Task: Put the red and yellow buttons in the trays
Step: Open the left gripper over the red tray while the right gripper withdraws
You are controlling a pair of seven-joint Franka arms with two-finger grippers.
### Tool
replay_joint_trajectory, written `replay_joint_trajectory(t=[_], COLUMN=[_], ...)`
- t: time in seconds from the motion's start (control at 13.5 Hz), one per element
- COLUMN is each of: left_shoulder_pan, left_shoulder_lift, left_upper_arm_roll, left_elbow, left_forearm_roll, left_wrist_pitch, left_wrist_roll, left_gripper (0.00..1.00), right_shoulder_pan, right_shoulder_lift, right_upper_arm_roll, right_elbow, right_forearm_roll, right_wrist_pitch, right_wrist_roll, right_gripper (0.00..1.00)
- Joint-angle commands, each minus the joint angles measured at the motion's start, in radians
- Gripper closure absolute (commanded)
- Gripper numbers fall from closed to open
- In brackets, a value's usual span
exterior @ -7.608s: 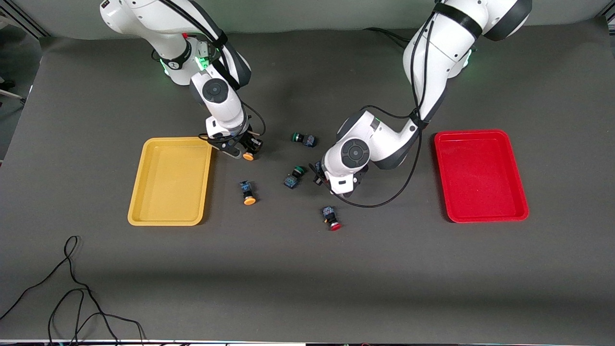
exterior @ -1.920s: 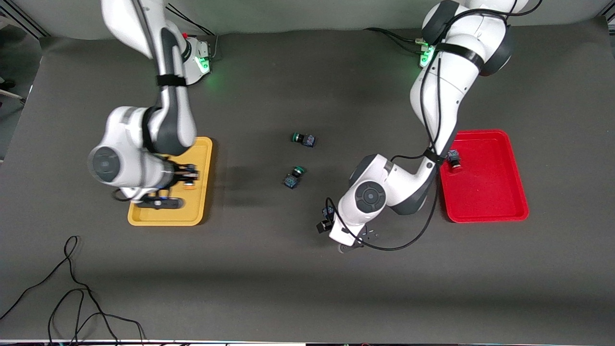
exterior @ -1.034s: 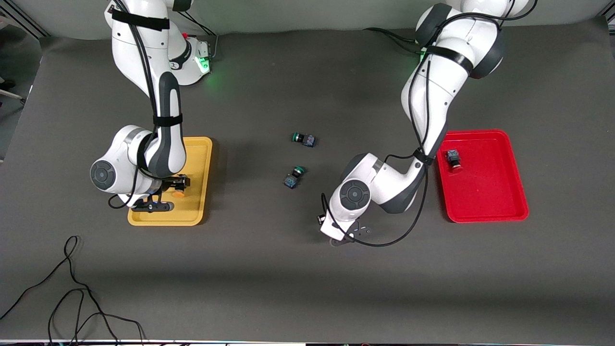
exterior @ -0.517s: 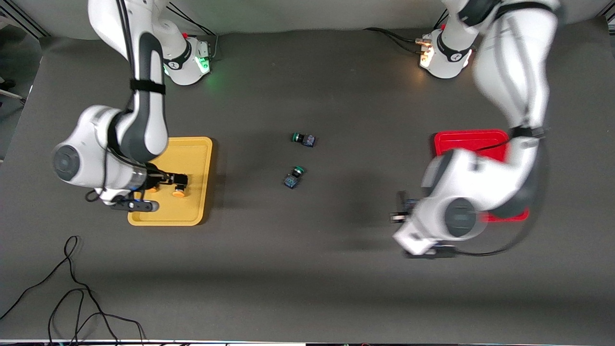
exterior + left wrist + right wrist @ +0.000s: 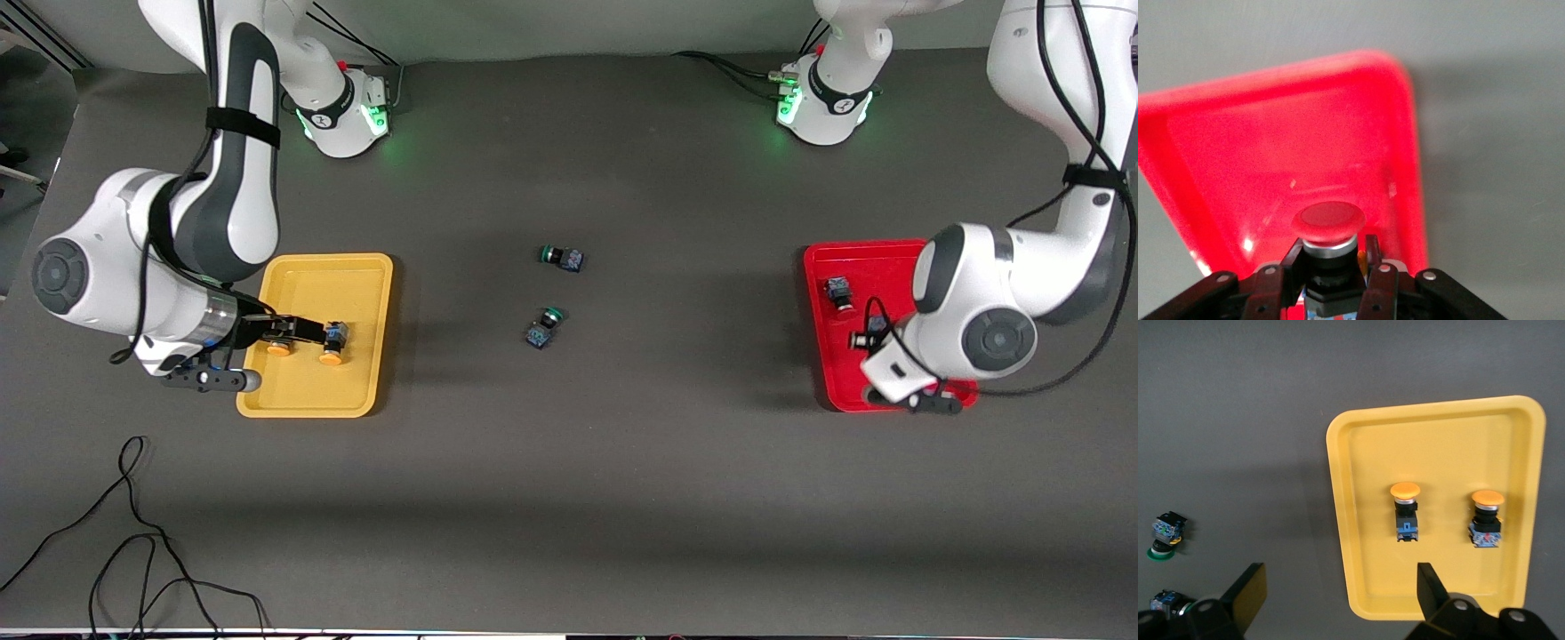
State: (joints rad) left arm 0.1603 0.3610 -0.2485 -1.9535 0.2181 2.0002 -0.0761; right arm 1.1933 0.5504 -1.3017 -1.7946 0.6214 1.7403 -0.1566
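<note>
The yellow tray [image 5: 356, 391] holds two yellow buttons [image 5: 279, 348] [image 5: 332, 347], side by side. The right wrist view shows the tray [image 5: 1358, 493] and both buttons [image 5: 1405, 510] [image 5: 1486, 517]. My right gripper [image 5: 258, 356] [image 5: 1338, 587] is open and empty, over that tray's rim at the right arm's end. The red tray [image 5: 898, 253] [image 5: 1238, 153] holds one red button [image 5: 837, 293]. My left gripper [image 5: 876, 351] [image 5: 1333, 248] is shut on the other red button [image 5: 877, 325] [image 5: 1329, 223], held above the red tray.
Two green-capped buttons [image 5: 562, 258] [image 5: 544, 326] lie on the dark table between the trays; they also show in the right wrist view [image 5: 1165, 533] [image 5: 1168, 600]. A black cable [image 5: 133, 533] lies near the table's front corner at the right arm's end.
My left gripper has carried the red button from over the bare table to over the red tray. My right arm has drawn back toward its end of the table, leaving both yellow buttons in the yellow tray.
</note>
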Motion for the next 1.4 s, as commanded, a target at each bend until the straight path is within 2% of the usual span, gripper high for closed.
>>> replay_joint_trajectory(t=[0.0,0.15,0.3,0.37,0.44,0.59,0.74,0.81,0.89,1.03,1.18,1.33], left_shoulder_pan=[0.103,0.158,0.18,0.195,0.199,0.196,0.177,0.173,0.171,0.17,0.17,0.169], left_shoulder_lift=[-0.093,-0.073,-0.025,-0.011,-0.019,-0.068,-0.147,-0.196,-0.238,-0.29,-0.321,-0.338], left_upper_arm_roll=[-0.005,-0.005,-0.005,-0.005,-0.005,-0.009,-0.025,-0.043,-0.058,-0.098,-0.109,-0.123], left_elbow=[-0.214,-0.304,-0.341,-0.338,-0.332,-0.305,-0.239,-0.204,-0.168,-0.054,0.078,0.158], left_forearm_roll=[0.047,0.095,0.116,0.116,0.116,0.113,0.083,0.031,-0.009,-0.043,-0.101,-0.123], left_wrist_pitch=[0.168,0.325,0.434,0.439,0.427,0.358,0.2,0.134,0.071,-0.085,-0.234,-0.312], left_wrist_roll=[0.065,0.078,0.078,0.075,0.078,0.075,0.062,0.077,0.079,0.079,0.082,0.081], left_gripper=[1.0,1.0,1.0,0.55,0.02,0.0,0.0,0.0,0.0,0.0,0.0,0.0], right_shoulder_pan=[-0.12,-0.321,-0.534,-0.632,-0.723,-0.922,-1.104,-1.148,-1.161,-1.16,-1.16,-1.158], right_shoulder_lift=[-0.197,-0.355,-0.44,-0.47,-0.498,-0.542,-0.559,-0.567,-0.569,-0.566,-0.552,-0.552], right_upper_arm_roll=[0.135,0.371,0.595,0.686,0.77,0.963,1.138,1.194,1.21,1.205,1.205,1.204], right_elbow=[0.058,0.067,0.063,0.058,0.051,0.035,0.041,0.043,0.046,0.063,0.089,0.095], right_forearm_roll=[-0.179,-0.364,-0.455,-0.475,-0.494,-0.535,-0.58,-0.6,-0.605,-0.605,-0.606,-0.623], right_wrist_pitch=[-0.041,-0.041,-0.044,-0.045,-0.045,-0.048,-0.071,-0.073,-0.073,-0.073,-0.073,-0.073], right_wrist_roll=[0.092,0.162,0.172,0.172,0.17,0.169,0.166,0.166,0.169,0.167,0.17,0.172], right_gripper=[0.0,0.0,0.0,0.0,0.0,0.0,0.0,0.0,0.0,0.0,0.0,0.0])
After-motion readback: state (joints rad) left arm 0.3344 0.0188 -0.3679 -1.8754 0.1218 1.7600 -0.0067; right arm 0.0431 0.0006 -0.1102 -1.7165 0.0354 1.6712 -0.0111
